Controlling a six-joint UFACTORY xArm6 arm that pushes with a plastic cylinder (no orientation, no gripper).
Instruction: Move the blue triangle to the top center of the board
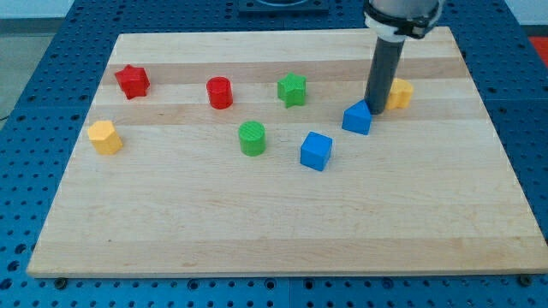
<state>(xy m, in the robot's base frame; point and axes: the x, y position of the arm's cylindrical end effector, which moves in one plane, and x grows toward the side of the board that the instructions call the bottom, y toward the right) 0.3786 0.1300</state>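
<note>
Pale wooden board surface (pixel 282 231) on blue perforated bench (pixel 26 51). No jaws fitted to me; only dark rod, gripping nothing. My tip (pixel 374 114) touching upper right edge of blue triangle block (pixel 357 118), right of board centre. Blue cube (pixel 315 151) lower left; yellow block (pixel 398 93) just right of rod.

Others: red star (pixel 133 81), red cylinder (pixel 219 92), green star (pixel 292 89), green cylinder (pixel 252 138), yellow hexagonal block (pixel 104 137).

Bright, even overhead light; sharp focus throughout. Blocks cast only short, soft shadows on the board (pixel 282 222), whose pale wood shows no glare.
</note>
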